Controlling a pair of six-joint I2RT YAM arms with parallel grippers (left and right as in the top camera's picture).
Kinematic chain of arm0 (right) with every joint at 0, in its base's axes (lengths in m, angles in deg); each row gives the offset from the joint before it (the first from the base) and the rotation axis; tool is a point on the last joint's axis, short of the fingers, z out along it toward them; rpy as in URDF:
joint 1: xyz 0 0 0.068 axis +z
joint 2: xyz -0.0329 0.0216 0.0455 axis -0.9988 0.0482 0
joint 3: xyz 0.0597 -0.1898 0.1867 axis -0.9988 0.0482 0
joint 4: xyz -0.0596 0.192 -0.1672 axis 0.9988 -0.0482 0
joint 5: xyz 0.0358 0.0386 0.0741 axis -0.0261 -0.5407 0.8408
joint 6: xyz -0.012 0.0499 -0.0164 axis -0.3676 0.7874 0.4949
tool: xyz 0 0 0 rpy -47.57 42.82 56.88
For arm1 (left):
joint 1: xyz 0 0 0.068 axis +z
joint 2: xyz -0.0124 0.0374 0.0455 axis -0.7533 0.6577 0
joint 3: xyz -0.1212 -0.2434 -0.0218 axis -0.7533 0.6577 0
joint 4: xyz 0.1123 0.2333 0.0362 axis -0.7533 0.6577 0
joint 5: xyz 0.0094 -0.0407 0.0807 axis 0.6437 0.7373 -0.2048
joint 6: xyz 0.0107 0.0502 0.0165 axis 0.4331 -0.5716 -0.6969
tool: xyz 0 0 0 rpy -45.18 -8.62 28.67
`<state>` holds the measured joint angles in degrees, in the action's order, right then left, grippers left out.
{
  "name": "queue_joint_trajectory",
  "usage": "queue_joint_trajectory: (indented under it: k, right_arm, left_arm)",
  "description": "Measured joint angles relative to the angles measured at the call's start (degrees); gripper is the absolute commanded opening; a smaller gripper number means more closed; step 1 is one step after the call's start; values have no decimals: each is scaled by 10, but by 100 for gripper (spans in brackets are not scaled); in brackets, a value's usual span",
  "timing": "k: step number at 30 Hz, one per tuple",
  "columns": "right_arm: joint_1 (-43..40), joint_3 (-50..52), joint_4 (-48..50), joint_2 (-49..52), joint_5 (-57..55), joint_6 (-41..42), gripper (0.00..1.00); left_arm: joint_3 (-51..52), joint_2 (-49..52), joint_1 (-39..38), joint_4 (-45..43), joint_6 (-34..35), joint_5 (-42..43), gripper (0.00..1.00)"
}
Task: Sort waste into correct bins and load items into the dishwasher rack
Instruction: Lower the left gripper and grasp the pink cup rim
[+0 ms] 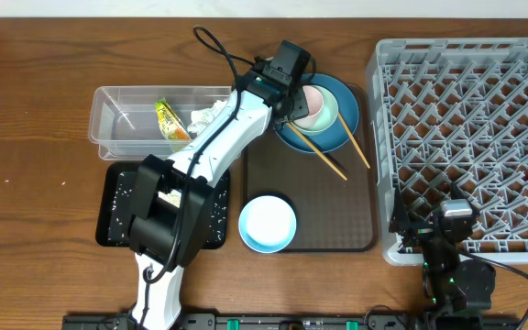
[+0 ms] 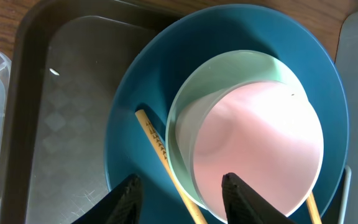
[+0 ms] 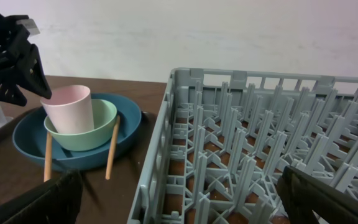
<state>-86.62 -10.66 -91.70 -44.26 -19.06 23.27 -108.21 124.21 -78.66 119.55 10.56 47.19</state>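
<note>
My left gripper (image 2: 180, 177) hangs over the dark blue plate (image 2: 135, 93). On the plate sits the pale mint bowl (image 2: 182, 118) with the pink cup (image 2: 260, 149) in it. One finger is over the cup's mouth, the other outside over the plate; the jaws stand apart with the cup's wall between them. Two chopsticks (image 1: 328, 154) lean on the plate. The wrapper (image 1: 170, 119) and tissue (image 1: 205, 116) lie in the clear tub (image 1: 108, 128). White grains speckle the black tray (image 1: 117, 211). My right gripper (image 3: 185, 205) is open over the rack's (image 1: 470, 137) near corner.
The plate stands at the far end of a brown serving tray (image 1: 337, 220). On the tray's near left part rests the white and light-blue bowl (image 1: 268, 223). My left arm (image 1: 200, 156) crosses over the black tray and the tub's right end.
</note>
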Motion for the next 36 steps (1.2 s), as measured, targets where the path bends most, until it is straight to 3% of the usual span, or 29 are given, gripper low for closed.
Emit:
queue_joint_trajectory:
  k: [5, 10, 36]
  right_arm:
    - [0, 0, 0, 0, 0, 0, 99]
    - [0, 0, 0, 0, 0, 0, 99]
    - [0, 0, 0, 0, 0, 0, 99]
  left_arm:
    - [0, 0, 0, -1, 0, 0, 44]
    - [0, 0, 0, -4, 1, 0, 36]
    - [2, 0, -8, -21, 0, 0, 37]
